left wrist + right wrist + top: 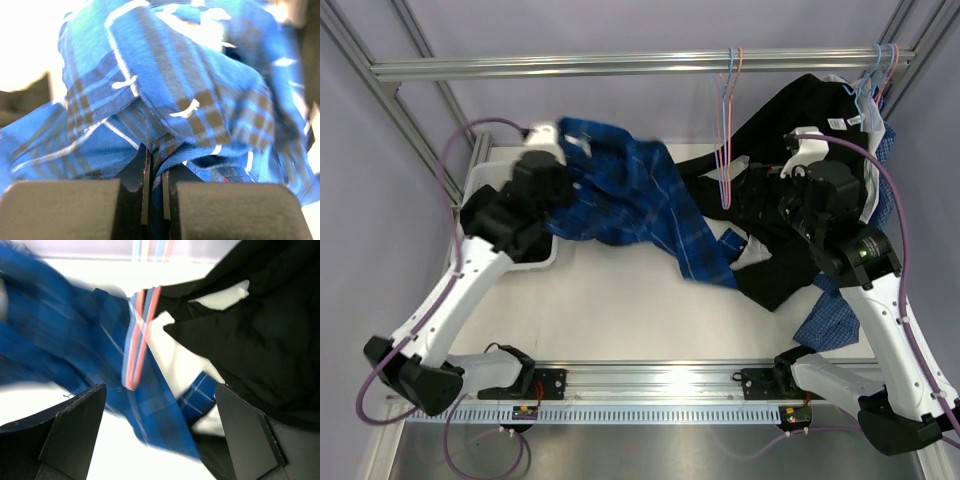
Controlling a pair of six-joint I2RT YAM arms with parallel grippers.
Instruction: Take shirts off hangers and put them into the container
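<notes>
Blue plaid shirt [640, 200]: stretched from over the container's right side across to the middle of the bench [620, 320], its far end lying there.
Container [480, 185]: at the bench's left, under the left arm.
Left jaws: pinched tight on a fold of the plaid shirt.
Right jaws: spread wide, gripping nothing, just beside the black shirt [800, 130].
Black shirt: hangs from the rail [620, 66] at the right, trailing onto the bench.
Hangers [725, 130]: pink and light blue wires on the rail, between the two shirts.
</notes>
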